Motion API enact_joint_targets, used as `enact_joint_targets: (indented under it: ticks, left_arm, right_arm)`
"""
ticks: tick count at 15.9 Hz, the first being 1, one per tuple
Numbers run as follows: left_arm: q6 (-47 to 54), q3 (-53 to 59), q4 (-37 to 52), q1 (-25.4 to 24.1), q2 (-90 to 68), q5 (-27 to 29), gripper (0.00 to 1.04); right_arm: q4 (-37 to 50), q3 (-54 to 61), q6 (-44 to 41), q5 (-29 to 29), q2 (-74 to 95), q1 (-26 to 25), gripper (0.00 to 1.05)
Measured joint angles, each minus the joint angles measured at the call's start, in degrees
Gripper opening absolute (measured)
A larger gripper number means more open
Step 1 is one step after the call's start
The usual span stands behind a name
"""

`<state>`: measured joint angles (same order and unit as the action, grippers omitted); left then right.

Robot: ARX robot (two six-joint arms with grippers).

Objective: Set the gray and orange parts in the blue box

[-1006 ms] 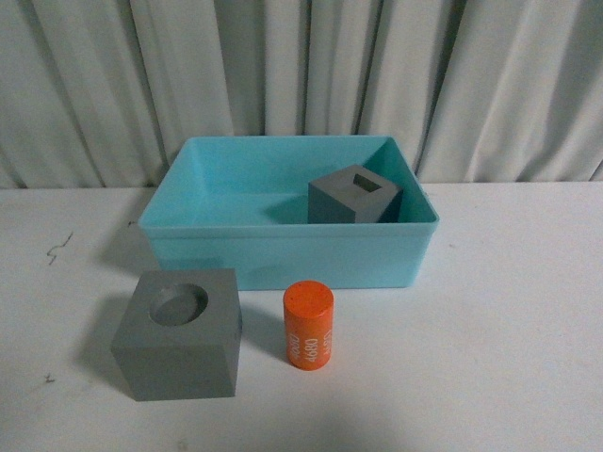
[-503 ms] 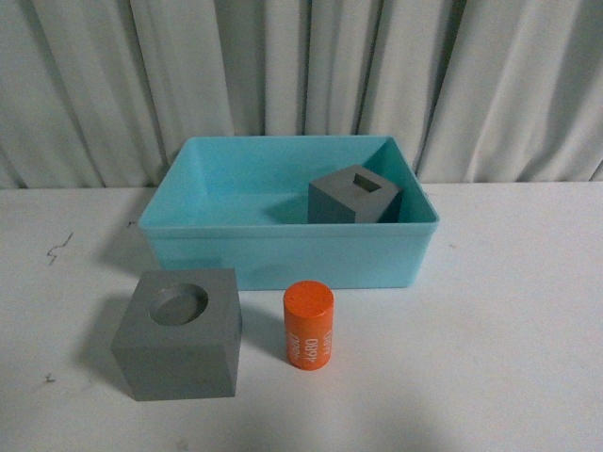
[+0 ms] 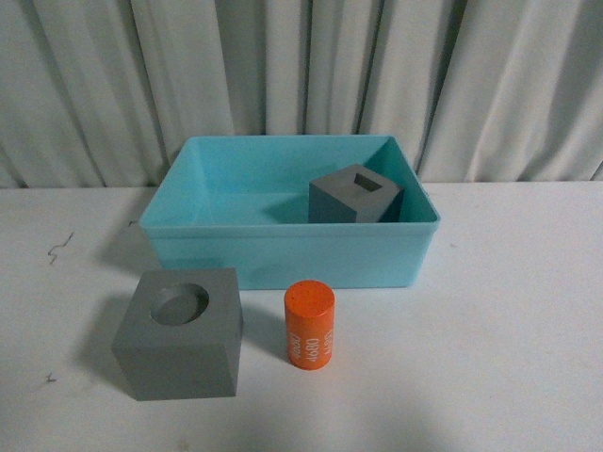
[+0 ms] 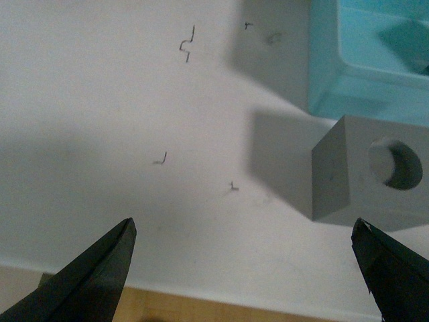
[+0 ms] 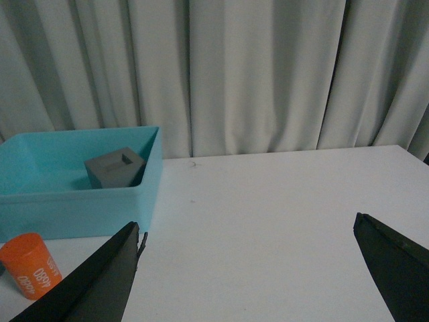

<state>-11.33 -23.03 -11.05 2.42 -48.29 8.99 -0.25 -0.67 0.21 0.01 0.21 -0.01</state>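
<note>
The blue box stands at the middle back of the white table. A gray cube with a square recess lies inside it, at its right. In front of the box, on the table, stand a gray cube with a round recess and an upright orange cylinder with white digits. Neither arm shows in the front view. My left gripper is open over bare table beside the round-recess cube. My right gripper is open over bare table to the right of the box, with the orange cylinder at its side.
A pale pleated curtain hangs behind the table. Small dark marks dot the tabletop on the left. The table's wooden front edge shows under the left gripper.
Nothing on the table has moved.
</note>
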Motion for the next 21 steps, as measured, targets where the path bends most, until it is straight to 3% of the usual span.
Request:
enact_joint_targets:
  ticks: [3,7,10,21]
  left_arm:
    - [3.65,-5.44,7.63,2.58,-11.98,-0.96,0.98]
    - [4.26,-9.38,11.39,8.13,-21.73,-1.27,0.98]
    - [4.24,-9.33,15.80,12.50,-26.43,1.97,0.98]
    - [4.31,-12.07,26.16,15.43,-43.23,5.60,0.98]
  right_arm:
    - [0.02,0.00,0.00,-0.02,0.00,0.00,0.98]
    - [0.02,0.00,0.00,0.00,0.00,0.00,0.98]
    - [0.02,0.00,0.00,0.00,0.00,0.00,0.98]
    - [0.02,0.00,0.00,0.00,0.00,0.00,0.98]
